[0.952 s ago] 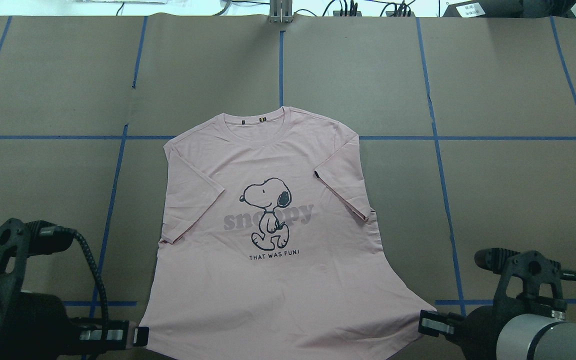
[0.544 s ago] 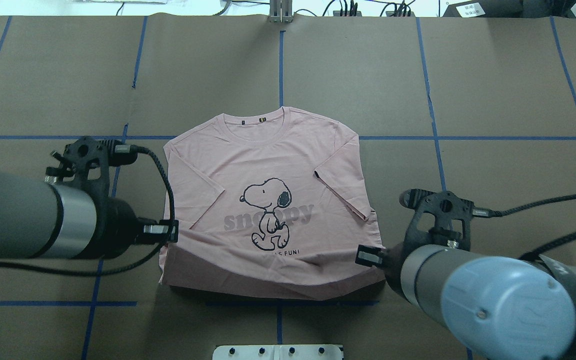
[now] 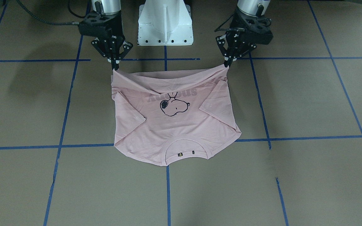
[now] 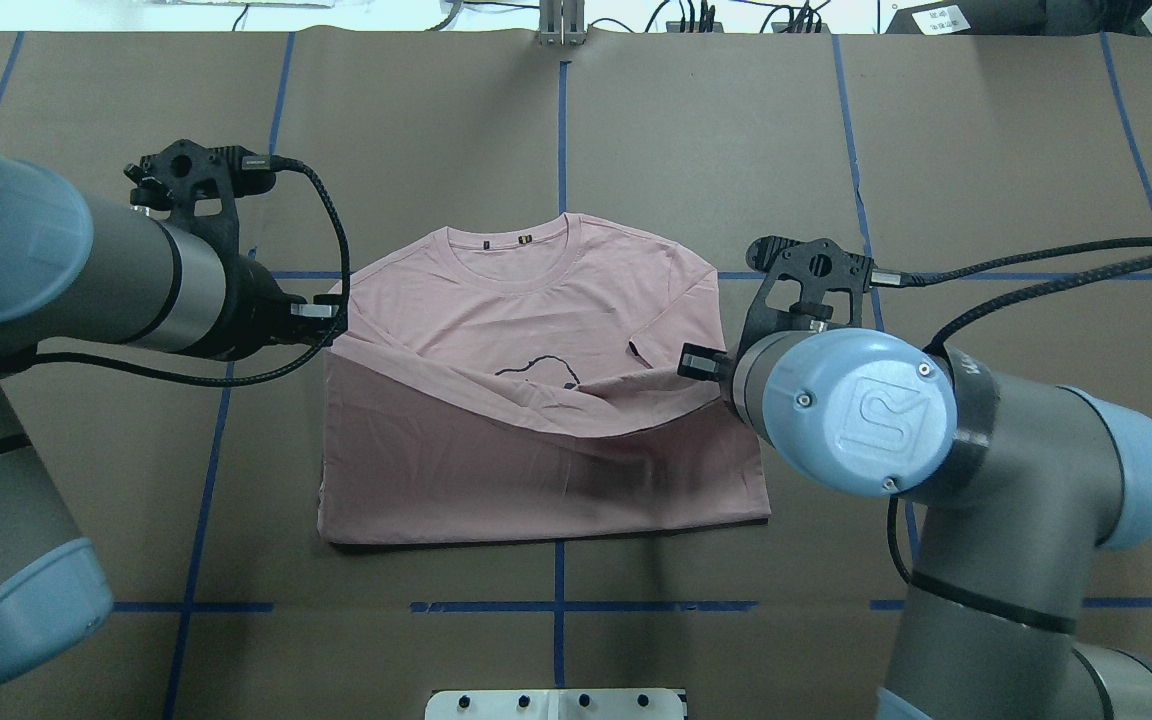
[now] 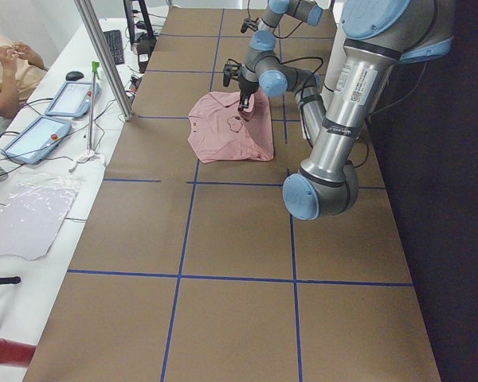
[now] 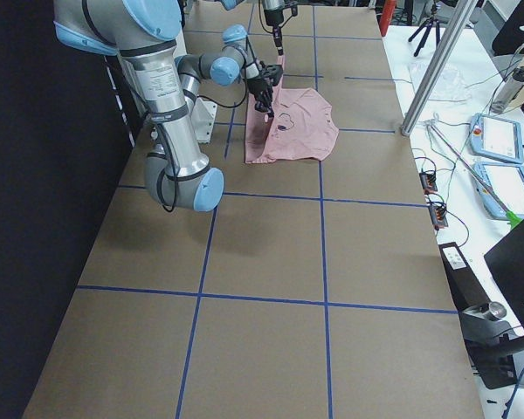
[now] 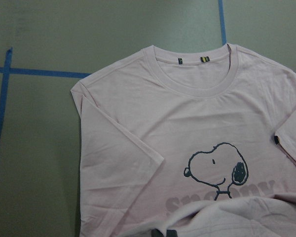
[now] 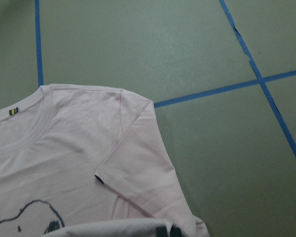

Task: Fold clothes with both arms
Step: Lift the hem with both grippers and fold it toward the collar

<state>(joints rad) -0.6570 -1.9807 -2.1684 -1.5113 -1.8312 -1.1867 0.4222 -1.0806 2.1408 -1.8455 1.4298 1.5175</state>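
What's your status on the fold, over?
Left hand, right hand shut on T-shirt hem corners. Hem raised, covering lower beagle print. Nothing in the way.

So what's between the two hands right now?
The hem of the shirt: the left hand and right hand each pinch a corner, and it sags between them over the print. The front-facing view shows it.

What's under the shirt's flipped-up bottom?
Under the lifted bottom of the pale pink cotton T-shirt, the black-outlined cartoon dog's head and some grey letters peek out. The rest is covered.

A pink T-shirt point(image 4: 536, 490) lies on the brown table point(image 4: 996, 150) marked with blue tape point(image 4: 562, 130).
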